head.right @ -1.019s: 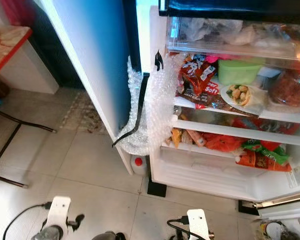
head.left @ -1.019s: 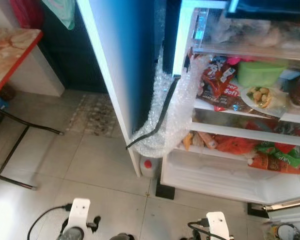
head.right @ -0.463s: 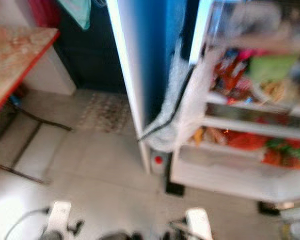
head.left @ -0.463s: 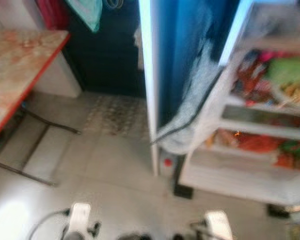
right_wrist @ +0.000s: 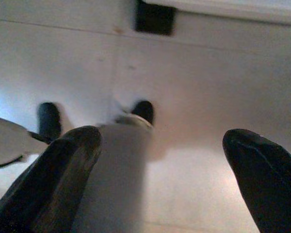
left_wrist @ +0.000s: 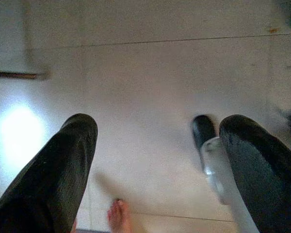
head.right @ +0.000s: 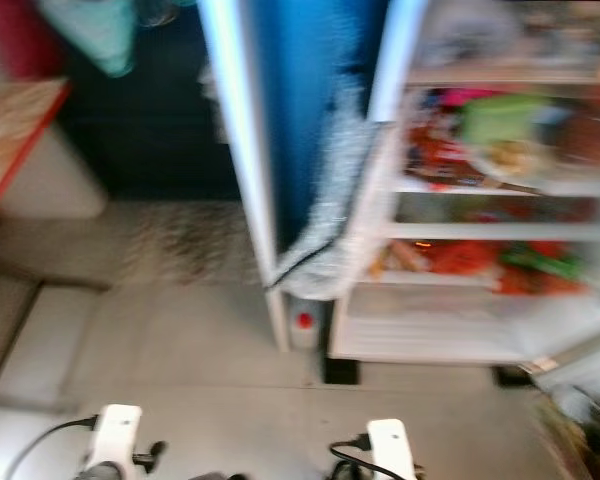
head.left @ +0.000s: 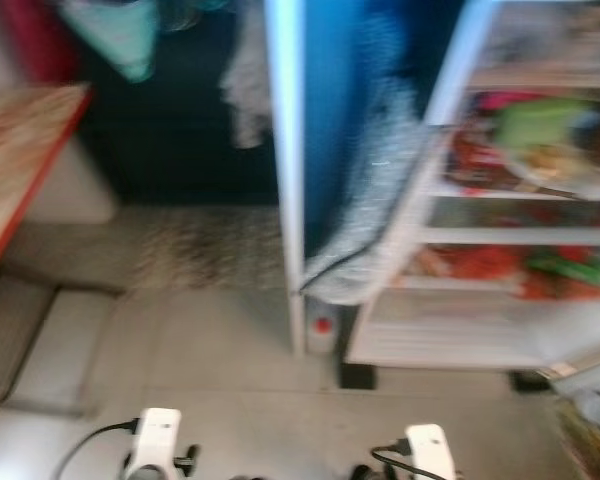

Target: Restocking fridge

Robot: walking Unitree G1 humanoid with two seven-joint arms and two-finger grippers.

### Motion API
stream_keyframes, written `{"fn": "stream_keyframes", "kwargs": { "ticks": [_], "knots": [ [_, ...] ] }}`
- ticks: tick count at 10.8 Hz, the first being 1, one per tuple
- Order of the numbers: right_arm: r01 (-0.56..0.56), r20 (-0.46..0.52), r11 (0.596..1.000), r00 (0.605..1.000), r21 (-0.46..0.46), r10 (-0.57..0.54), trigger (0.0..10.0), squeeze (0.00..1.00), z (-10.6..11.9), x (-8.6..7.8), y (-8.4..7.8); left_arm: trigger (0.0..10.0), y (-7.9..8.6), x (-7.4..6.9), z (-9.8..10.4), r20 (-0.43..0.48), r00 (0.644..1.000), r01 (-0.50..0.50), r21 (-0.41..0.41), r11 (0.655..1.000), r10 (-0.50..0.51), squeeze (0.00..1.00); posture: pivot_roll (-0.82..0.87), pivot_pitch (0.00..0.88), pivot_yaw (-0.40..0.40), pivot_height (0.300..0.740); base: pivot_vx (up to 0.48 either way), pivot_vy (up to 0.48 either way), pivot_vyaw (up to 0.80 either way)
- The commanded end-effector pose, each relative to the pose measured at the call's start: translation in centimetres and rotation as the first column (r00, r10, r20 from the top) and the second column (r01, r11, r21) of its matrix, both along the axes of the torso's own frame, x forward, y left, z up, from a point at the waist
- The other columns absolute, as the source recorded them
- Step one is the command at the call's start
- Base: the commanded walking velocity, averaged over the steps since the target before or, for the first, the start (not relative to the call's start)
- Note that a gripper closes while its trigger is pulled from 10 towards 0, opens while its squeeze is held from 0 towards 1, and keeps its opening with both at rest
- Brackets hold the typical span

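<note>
fridge (head.left: 500,250) open, shelves full (view blurred) | left hand (left_wrist: 155,160) and right hand (right_wrist: 160,160) spread, empty, over floor (left_wrist: 150,73) | nothing picked up yet

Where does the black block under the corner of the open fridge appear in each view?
Left eye view: the black block is on the floor, below the hanging bubble wrap.
Right eye view: same spot.
Right wrist view: beyond the open jaws of the right gripper, on the floor.
Left wrist view: cannot tell.
Shared landmark: the fridge's white base, just above the block.
</note>
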State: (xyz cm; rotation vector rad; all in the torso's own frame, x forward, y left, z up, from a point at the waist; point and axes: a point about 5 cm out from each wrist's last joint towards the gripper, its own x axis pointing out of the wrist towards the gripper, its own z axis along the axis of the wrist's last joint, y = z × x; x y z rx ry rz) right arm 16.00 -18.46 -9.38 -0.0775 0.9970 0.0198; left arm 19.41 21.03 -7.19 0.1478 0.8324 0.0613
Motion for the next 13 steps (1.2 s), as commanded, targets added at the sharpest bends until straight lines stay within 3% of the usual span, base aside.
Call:
{"fn": "stream_keyframes", "kwargs": {
  "ticks": [1, 13],
  "knots": [
    [0.0, -0.051, 1.0, 0.999, 0.006, 0.0, 10.0, 0.0, -0.59, -1.31, 0.27, 10.0, 0.41, -1.2, -0.59, -0.051, 0.999, 0.012, 0.015, 1.0, -0.011, 0.0, 0.1, 0.166, 0.056, 0.74, 0.0, 0.0, -0.75],
    [-0.005, -0.05, 1.0, 0.999, 0.002, 0.005, 10.0, 0.0, -0.51, -1.08, 0.21, 10.0, 0.5, -1.42, -0.69, -0.062, 0.998, 0.015, 0.022, 1.0, -0.013, 0.0, 0.1, 0.195, 0.054, 0.74, 0.0, 0.071, -0.75]
  ]
}}
